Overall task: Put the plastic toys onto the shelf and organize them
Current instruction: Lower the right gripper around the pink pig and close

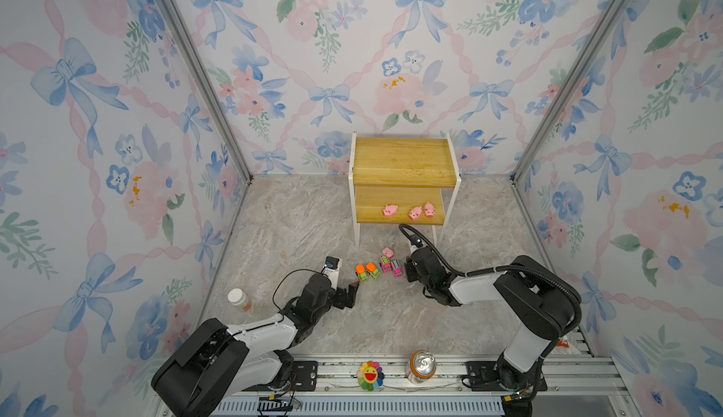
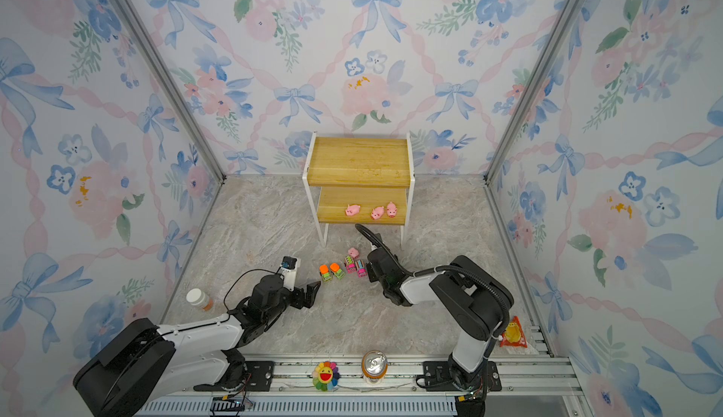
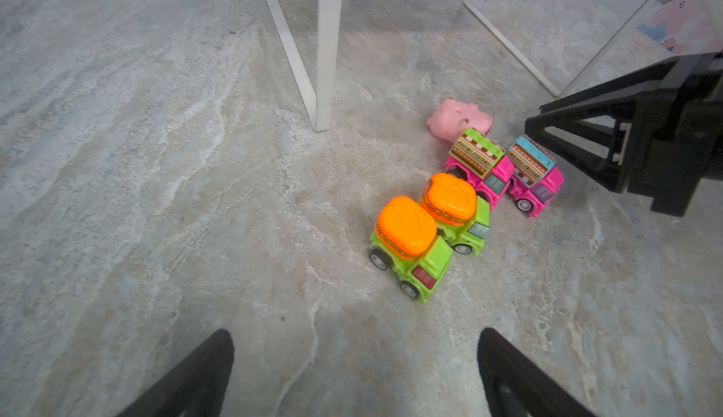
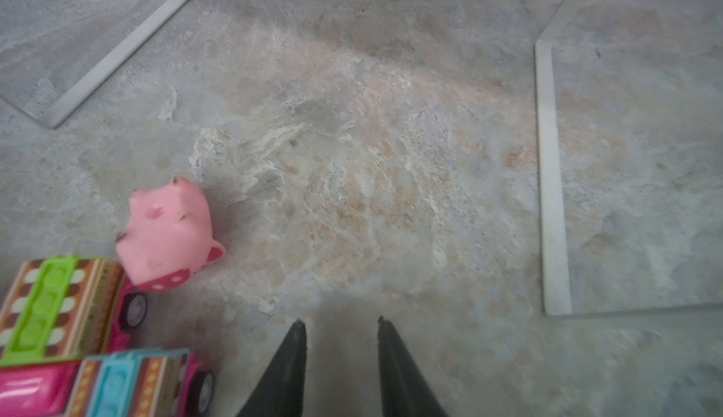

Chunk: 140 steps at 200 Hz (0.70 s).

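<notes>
The shelf (image 1: 405, 160) stands at the back with three pink pigs (image 1: 416, 212) on its lower yellow board. On the floor in front lie a fourth pig (image 4: 168, 235), two pink trucks (image 3: 483, 164) and two green trucks (image 3: 410, 243) with orange tops, all bunched together. My left gripper (image 3: 356, 333) is open and empty, just short of the nearer green truck. My right gripper (image 4: 340, 321) hovers low beside the pink trucks and the pig. Its fingers stand slightly apart over bare floor with nothing between them.
A white-capped bottle (image 1: 238, 299) stands by the left wall. A can (image 1: 421, 366) and a rainbow flower (image 1: 369, 374) sit on the front rail, a red snack packet (image 2: 514, 333) at the right. The shelf's white legs (image 3: 326, 63) stand just behind the toys.
</notes>
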Each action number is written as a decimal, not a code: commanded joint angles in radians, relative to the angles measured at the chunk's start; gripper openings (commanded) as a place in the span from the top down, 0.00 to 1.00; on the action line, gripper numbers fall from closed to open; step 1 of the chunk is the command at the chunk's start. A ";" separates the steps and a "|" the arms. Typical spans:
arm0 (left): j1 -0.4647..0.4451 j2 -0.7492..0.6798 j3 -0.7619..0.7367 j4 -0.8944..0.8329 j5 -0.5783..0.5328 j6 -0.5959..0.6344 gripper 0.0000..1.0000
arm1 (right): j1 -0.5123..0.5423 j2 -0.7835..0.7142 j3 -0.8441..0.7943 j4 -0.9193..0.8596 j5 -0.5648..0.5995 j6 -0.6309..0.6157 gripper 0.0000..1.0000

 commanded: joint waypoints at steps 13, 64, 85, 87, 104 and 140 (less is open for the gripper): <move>0.000 0.006 0.023 0.000 -0.015 0.011 0.02 | 0.002 0.037 0.038 -0.013 -0.048 -0.026 0.67; 0.000 -0.002 0.018 0.000 -0.018 0.009 0.02 | 0.031 0.077 0.038 0.043 -0.141 -0.050 0.68; 0.000 -0.006 0.016 0.000 -0.020 0.009 0.02 | 0.038 0.094 0.031 0.082 -0.173 -0.051 0.68; 0.000 -0.006 0.015 0.001 -0.021 0.009 0.02 | 0.038 0.096 0.031 0.084 -0.177 -0.050 0.69; -0.001 -0.010 0.014 -0.001 -0.023 0.011 0.02 | 0.041 0.108 0.034 0.094 -0.213 -0.049 0.69; 0.000 -0.014 0.011 -0.002 -0.025 0.012 0.02 | 0.059 0.124 0.034 0.117 -0.259 -0.044 0.69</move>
